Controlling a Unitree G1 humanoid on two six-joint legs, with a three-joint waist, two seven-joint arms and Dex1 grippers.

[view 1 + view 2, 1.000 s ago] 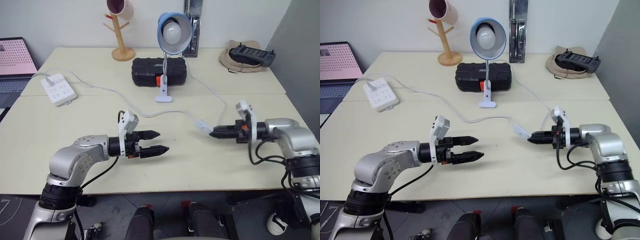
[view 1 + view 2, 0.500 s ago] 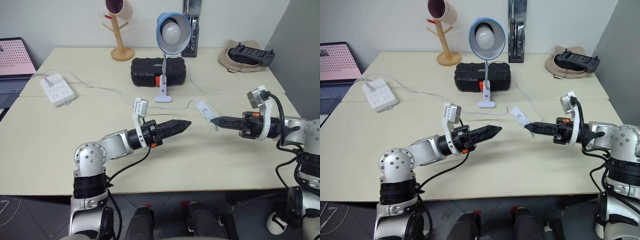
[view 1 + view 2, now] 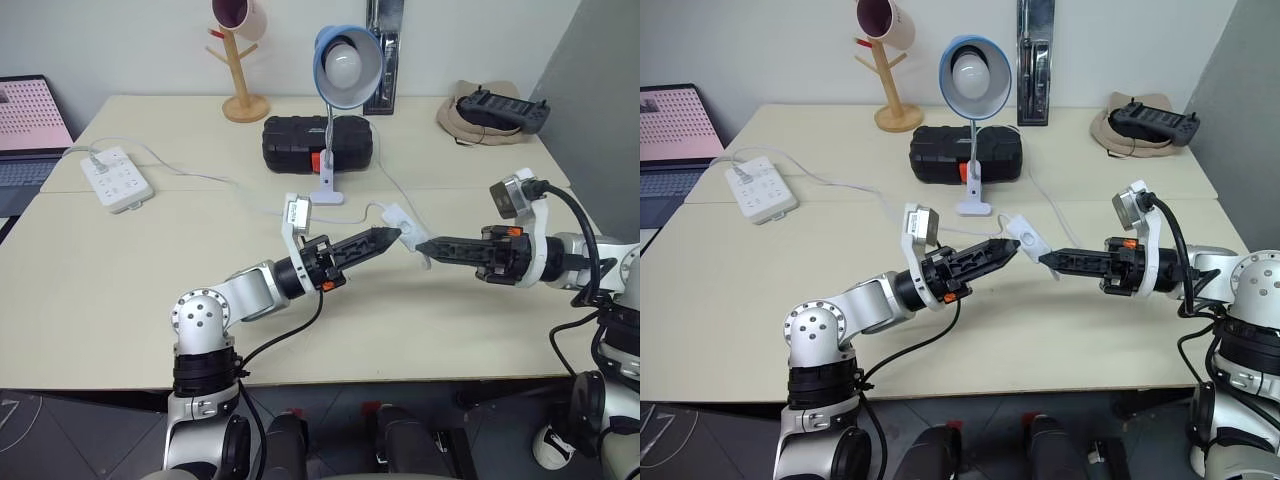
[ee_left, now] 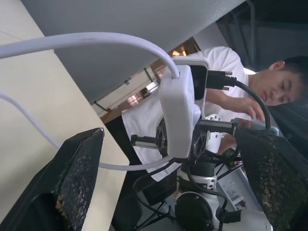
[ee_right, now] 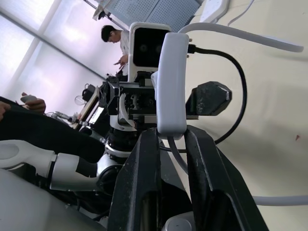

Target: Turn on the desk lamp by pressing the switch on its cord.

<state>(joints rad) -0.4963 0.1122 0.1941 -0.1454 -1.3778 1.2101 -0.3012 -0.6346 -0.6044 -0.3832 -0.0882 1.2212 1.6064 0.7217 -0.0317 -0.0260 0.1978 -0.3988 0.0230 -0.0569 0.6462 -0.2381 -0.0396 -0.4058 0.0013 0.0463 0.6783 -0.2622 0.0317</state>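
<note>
Left wrist view is showing the switch (image 4: 179,113) hanging between my two spread left fingers (image 4: 79,163), nearer neither pad and touching neither, its long axis standing across the gap rather than along it. I am holding that switch lifted clear of the worktop (image 3: 120,260) with my right gripper (image 3: 1045,259), whose fingers are pinching its lower end; in the right wrist view the white body is rising straight out from between those closed fingertips (image 5: 149,159). My left gripper (image 3: 392,234) is pointing across from the opposite side, its tips just beside the switch, so this arm is the free one for the press. The cord (image 3: 215,181) is trailing from both ends of the switch, one run toward the power strip (image 3: 117,178), the other back to the desk lamp (image 3: 340,70), which is standing well beyond my fingers with its bulb looking unlit. I judge the coming move is turning on which broad face carries the rocker, and I cannot tell that from here.
</note>
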